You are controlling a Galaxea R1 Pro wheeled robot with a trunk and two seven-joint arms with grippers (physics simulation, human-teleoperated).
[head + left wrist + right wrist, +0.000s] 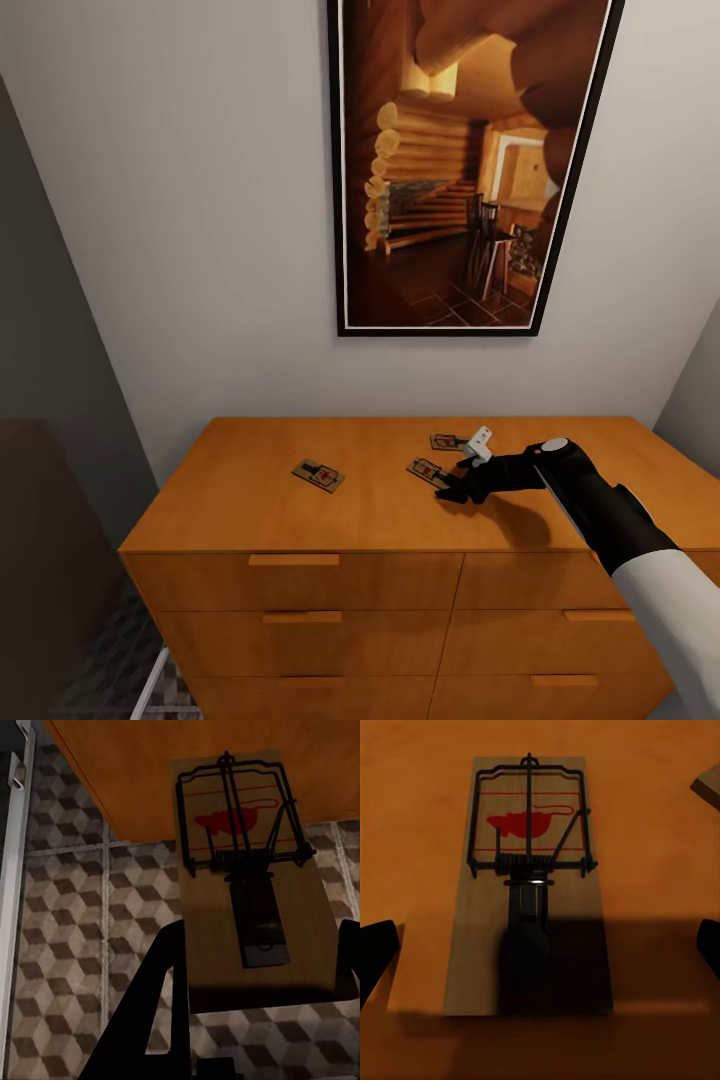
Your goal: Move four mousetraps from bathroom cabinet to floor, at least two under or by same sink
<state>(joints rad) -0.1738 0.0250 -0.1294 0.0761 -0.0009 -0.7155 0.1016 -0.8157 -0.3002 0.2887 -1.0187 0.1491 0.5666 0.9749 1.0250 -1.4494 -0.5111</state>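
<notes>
My right end effector point(458, 487) hovers spread open over a small flat wooden mousetrap point(428, 471) on the orange-brown wooden cabinet point(380, 500). My left end effector point(255, 1020) grips another trap point(251, 885). Closing off-centre could skid it away.

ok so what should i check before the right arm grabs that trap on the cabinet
1. Right end effector open: ok.
2. Target mousetrap centred between its fingers, flat on the cabinet top: ok.
3. Neighbouring trap apart from the target: ok.
4. Left end effector gripping the held mousetrap above the bathroom floor: ok.
5. Right fingers low enough to close: cannot tell.
</notes>
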